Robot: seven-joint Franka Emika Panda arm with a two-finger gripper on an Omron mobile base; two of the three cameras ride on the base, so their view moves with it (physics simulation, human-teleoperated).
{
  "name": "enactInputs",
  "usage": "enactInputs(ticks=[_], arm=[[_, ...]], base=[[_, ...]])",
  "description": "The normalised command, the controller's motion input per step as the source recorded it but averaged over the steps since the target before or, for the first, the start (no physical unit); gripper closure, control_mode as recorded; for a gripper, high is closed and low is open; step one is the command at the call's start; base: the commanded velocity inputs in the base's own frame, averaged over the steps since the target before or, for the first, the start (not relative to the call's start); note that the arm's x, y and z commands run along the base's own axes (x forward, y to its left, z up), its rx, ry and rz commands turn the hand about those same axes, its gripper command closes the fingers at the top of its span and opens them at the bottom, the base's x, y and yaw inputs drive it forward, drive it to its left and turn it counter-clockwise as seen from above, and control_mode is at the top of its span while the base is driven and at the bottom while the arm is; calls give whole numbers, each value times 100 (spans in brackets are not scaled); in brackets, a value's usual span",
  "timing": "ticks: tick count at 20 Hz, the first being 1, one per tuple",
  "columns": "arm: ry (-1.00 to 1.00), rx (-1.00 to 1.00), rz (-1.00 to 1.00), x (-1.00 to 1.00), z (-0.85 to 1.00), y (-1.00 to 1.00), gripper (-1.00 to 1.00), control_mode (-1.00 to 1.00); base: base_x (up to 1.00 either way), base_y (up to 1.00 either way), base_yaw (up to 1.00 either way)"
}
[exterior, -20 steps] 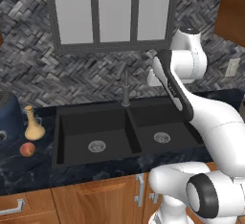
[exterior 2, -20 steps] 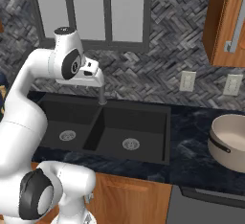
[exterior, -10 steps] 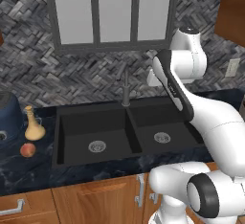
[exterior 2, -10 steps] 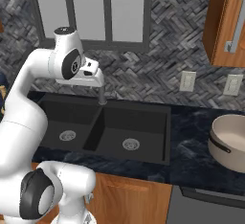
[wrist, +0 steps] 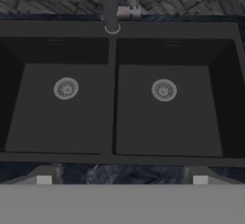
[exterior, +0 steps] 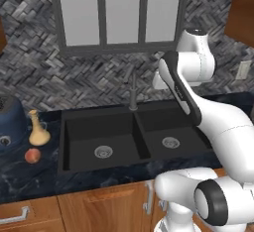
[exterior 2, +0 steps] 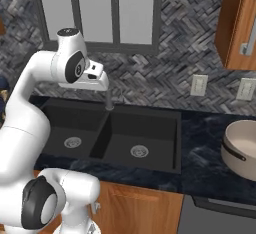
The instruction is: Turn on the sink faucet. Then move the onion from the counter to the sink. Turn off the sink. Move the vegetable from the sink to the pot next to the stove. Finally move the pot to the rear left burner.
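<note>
My gripper (wrist: 122, 178) hangs open above the front edge of the matte black double sink (wrist: 113, 141), with nothing between its widely spread fingertips (wrist: 44, 178). The dark grey sink faucet (wrist: 110, 8) rises at the back between the two basins, its short lever handle (wrist: 137, 4) beside it. From the right base view the gripper (exterior 2: 102, 82) is up beside the faucet's spout (exterior 2: 108, 99). The orange-red onion (exterior: 32, 155) lies on the dark marbled counter (exterior: 30, 176), left of the sink (exterior: 101, 127). At the far right stands the tan pot (exterior 2: 244, 148).
A tan narrow-necked vase (exterior: 38, 130) stands just behind the onion, and a dark blue appliance (exterior: 10, 122) sits at the far left. Both basins have silver drains (wrist: 66, 88). Wall outlets (exterior 2: 199, 85) and a wooden cabinet (exterior 2: 240, 23) are at the right.
The jaws have spread wide apart. The arm has shifted slightly left with my base, and the things on the counter have stayed in place.
</note>
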Motion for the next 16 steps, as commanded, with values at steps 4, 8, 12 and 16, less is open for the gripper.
enactInputs(ticks=[4,8,12,16], arm=[[0,0,0,0,0,0,-100,100],[0,0,0,0,0,0,-100,100],[0,0,0,0,0,0,-100,100],[0,0,0,0,0,0,-100,100]], base=[[20,46,0],[20,44,0],[26,26,0],[31,9,0]])
